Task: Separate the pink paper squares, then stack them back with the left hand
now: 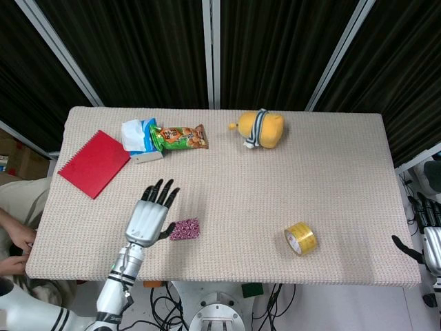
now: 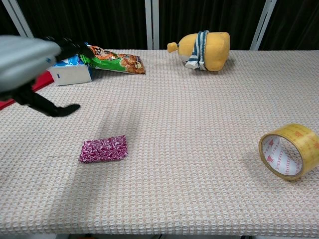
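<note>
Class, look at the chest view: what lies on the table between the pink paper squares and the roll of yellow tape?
Nothing: between the pink paper squares and the yellow tape the chest view shows only bare woven table.

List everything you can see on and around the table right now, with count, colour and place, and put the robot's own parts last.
pink paper squares: one flat stack visible, pink-purple patterned, front left of the table, lying free
red notebook: one, red, left edge
tissue box: one, white and blue, back left, beside the notebook
snack bag: one, green and orange, back left, against the tissue box
plush toy: one, yellow with a striped scarf, back centre
tape roll: one, yellow, front right, standing on edge
table: one, beige woven cover
left hand: one, grey, raised above the table left of the squares, fingers spread, holding nothing
right hand: one, grey, off the table's right edge, partly cut off
</note>
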Robot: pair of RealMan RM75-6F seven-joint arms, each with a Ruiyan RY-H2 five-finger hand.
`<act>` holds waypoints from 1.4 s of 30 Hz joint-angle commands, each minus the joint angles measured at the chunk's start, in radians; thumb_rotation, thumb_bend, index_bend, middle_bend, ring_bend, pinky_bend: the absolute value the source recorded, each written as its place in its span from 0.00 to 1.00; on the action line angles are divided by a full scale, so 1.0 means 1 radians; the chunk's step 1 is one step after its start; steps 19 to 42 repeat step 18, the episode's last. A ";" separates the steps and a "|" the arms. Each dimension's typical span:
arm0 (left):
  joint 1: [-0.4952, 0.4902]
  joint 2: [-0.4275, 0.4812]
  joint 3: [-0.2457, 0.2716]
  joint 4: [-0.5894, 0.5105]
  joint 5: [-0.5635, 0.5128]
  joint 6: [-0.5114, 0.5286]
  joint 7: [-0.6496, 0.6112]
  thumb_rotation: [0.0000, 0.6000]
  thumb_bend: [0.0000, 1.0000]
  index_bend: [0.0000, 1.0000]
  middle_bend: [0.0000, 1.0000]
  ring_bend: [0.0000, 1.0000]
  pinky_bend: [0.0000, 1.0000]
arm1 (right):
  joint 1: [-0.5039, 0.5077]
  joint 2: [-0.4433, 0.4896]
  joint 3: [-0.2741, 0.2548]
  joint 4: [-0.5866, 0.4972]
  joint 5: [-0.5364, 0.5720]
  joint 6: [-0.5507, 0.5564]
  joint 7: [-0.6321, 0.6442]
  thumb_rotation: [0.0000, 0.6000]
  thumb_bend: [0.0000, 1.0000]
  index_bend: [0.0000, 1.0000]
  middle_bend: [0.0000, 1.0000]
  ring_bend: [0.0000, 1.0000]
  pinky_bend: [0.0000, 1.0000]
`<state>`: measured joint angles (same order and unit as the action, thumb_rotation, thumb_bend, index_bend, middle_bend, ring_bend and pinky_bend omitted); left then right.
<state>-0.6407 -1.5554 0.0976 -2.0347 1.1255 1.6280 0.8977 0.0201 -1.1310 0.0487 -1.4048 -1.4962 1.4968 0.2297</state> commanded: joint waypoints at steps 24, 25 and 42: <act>0.425 0.398 0.178 0.467 0.351 0.174 -0.759 0.52 0.19 0.11 0.01 0.00 0.16 | -0.030 -0.001 -0.028 0.040 -0.075 0.081 0.001 0.90 0.50 0.00 0.00 0.00 0.00; 0.425 0.398 0.178 0.467 0.351 0.174 -0.759 0.52 0.19 0.11 0.01 0.00 0.16 | -0.030 -0.001 -0.028 0.040 -0.075 0.081 0.001 0.90 0.50 0.00 0.00 0.00 0.00; 0.425 0.398 0.178 0.467 0.351 0.174 -0.759 0.52 0.19 0.11 0.01 0.00 0.16 | -0.030 -0.001 -0.028 0.040 -0.075 0.081 0.001 0.90 0.50 0.00 0.00 0.00 0.00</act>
